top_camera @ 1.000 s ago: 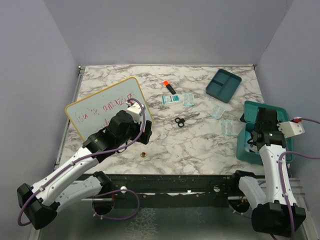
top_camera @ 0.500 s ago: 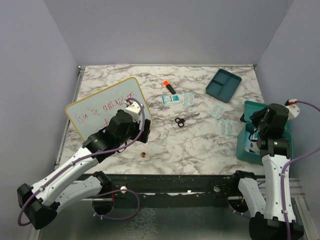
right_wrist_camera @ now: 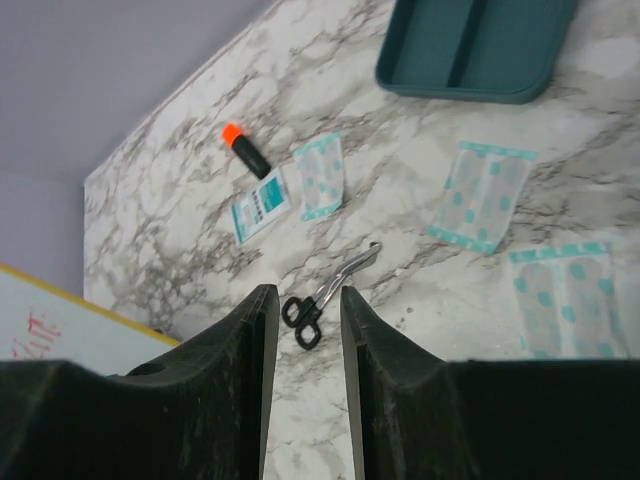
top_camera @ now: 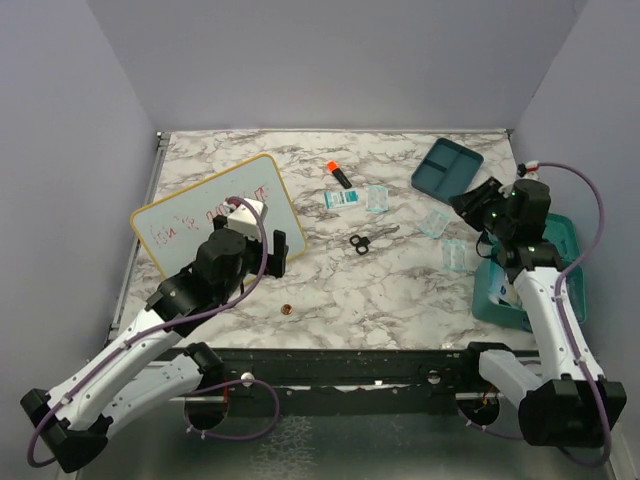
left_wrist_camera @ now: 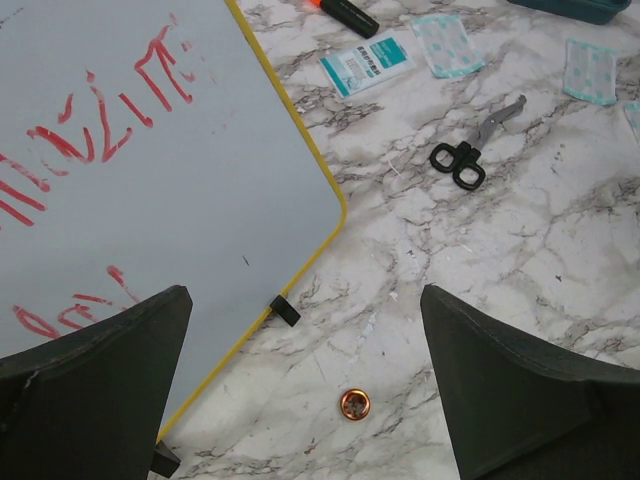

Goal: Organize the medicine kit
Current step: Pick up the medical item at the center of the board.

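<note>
Medicine kit (top_camera: 570, 232) sits open at the counter's right edge toward the near-right corner, its middle hidden by the right arm; contents are hard to read, something pale shows inside at its near end. The matching divided tray insert (top_camera: 447, 170) lies apart near the far-right corner, apparently empty, so probably out to allow loading the case first. Loose items are spread mid-counter: scissors (top_camera: 362, 241) in the centre, an orange-capped marker (top_camera: 339, 175) toward the far edge, a blue-white packet (top_camera: 342, 199) just beside it, and plaster sachets, one (top_camera: 376, 200) next to the packet, two (top_camera: 435, 221) (top_camera: 455, 256) nearer the case. Right gripper (top_camera: 470, 200) hangs above the counter between case and tray, pointed at the loose pile; the wrist view shows its jaws at a narrow gap with nothing between them, scissors lined up right in that gap, so the scissors or a near sachet look like the next pick. It would need to widen first. Left gripper (left_wrist_camera: 303, 330) is spread wide and empty, hovering over the near corner of the yellow-framed whiteboard (top_camera: 200, 215) on the left side, a small copper ring (left_wrist_camera: 354, 404) on the counter below it near the near edge. It reads as parked or surveying, leaving the right arm room. Sorting looks partly done at best; most items remain outside the case.
</note>
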Tool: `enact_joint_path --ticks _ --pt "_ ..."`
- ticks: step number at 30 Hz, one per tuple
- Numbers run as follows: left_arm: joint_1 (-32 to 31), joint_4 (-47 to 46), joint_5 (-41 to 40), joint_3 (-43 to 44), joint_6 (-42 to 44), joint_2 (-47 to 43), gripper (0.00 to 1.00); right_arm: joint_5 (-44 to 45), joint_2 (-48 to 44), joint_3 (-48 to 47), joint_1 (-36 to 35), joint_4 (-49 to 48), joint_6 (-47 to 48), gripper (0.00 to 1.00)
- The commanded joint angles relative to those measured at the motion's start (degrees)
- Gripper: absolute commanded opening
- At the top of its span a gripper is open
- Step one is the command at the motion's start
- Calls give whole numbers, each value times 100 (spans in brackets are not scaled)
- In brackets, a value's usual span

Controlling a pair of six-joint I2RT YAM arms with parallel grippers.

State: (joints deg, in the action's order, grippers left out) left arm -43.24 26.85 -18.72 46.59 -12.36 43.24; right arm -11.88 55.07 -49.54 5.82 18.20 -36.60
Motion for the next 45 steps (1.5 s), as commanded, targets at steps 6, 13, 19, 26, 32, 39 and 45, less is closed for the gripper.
enact_joint_path --ticks 6,13,19,26,32,39,45 --pt "-14 -260 -518 -272 164 -478 99 251 1724 -412 -1899 -1395 440 41" --pt "-9 -294 -536 -299 194 -569 99 828 3689 -1655 -2687 -1692 1442 41" --pt "-9 -344 -506 -343 215 -700 99 854 4938 -2607 -2817 -1734 1768 43" --pt "-1 -351 -565 -379 243 -885 99 1339 6141 -3761 -3167 -901 2141 43" --pt "-1 -429 -449 -419 260 -964 99 1862 6683 -4325 -3303 -718 2450 47" --pt "0 -443 -439 -439 269 -1026 99 2218 7126 -4687 -3331 -478 2647 50" --pt "0 -453 -383 -440 276 -1002 99 2147 7288 -4770 -3330 -483 2559 54"
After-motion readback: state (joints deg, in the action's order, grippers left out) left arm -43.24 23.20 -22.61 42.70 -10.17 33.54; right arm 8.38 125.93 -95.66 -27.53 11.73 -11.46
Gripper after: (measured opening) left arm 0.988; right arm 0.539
